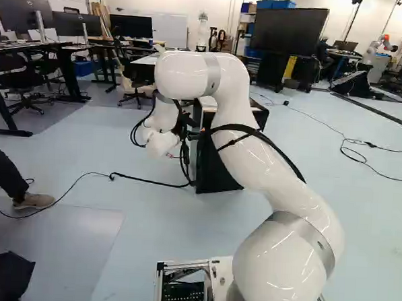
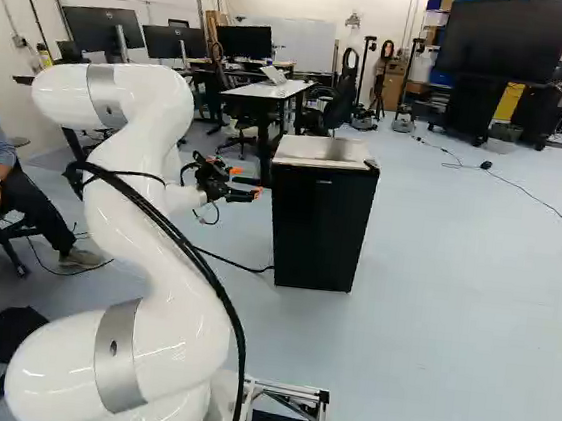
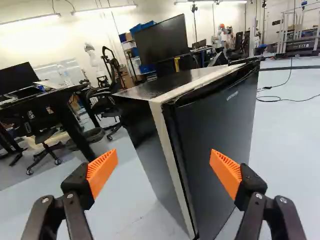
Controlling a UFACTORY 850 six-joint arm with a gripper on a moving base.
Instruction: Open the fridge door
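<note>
In the right base view my gripper (image 2: 242, 183) points toward the small black fridge (image 2: 320, 225) from its left side, a little short of it. The fridge stands upright on the floor with its dark door (image 3: 220, 145) closed. The wrist view shows the gripper (image 3: 164, 171) open, its two orange pads wide apart with nothing between them. Ahead of it is the fridge's near vertical edge, where a pale strip runs beside the door. One finger overlaps the door in that view; contact cannot be told. In the left base view the arm hides much of the fridge.
A black cable (image 1: 145, 180) runs over the floor to the fridge. A seated person with a controller is at the left of the right base view. Desks with monitors, a white table (image 2: 268, 91) and chairs stand behind. Another robot (image 1: 375, 48) is far off.
</note>
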